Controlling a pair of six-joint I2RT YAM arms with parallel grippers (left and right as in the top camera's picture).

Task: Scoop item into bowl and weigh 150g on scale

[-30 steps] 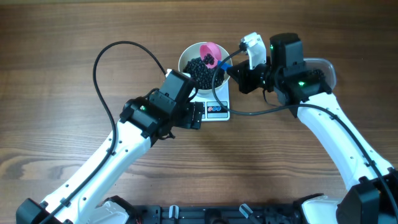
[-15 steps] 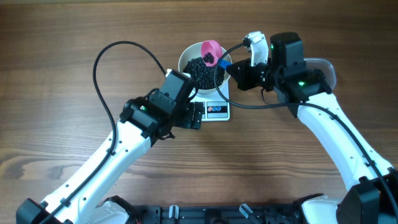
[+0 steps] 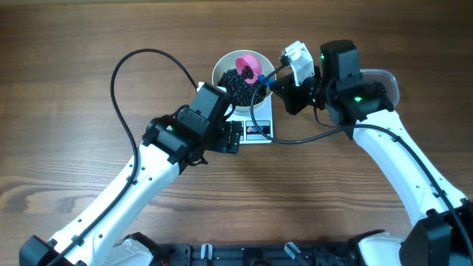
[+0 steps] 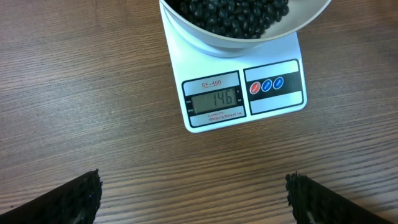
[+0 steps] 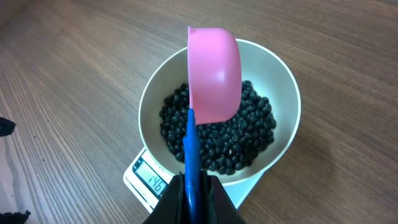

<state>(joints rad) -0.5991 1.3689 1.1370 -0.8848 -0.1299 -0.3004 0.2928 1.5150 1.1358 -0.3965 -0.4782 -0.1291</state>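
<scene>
Currently beans [image 5: 230, 140] fill the bottom of the white bowl [image 5: 283, 93], and the bowl sits on the scale [image 4: 273, 59]. Its display [image 4: 214, 98] reads 146. Pink scoop [image 5: 214, 68] is tipped over above the beans, with its blue handle [image 5: 191, 143] clamped in the right gripper [image 5: 194, 186]. Left gripper [image 3: 233, 137] hovers over the wooden table [image 4: 74, 93] just in front of the scale, jaws wide apart, holding nothing.

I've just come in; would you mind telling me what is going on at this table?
The right end effector is shut on the blue handle of a pink scoop, held over the white bowl of black beans that sits on the scale. The display reads 146, just short of the target. The left end effector hangs open in front of the scale, holding nothing.
</scene>
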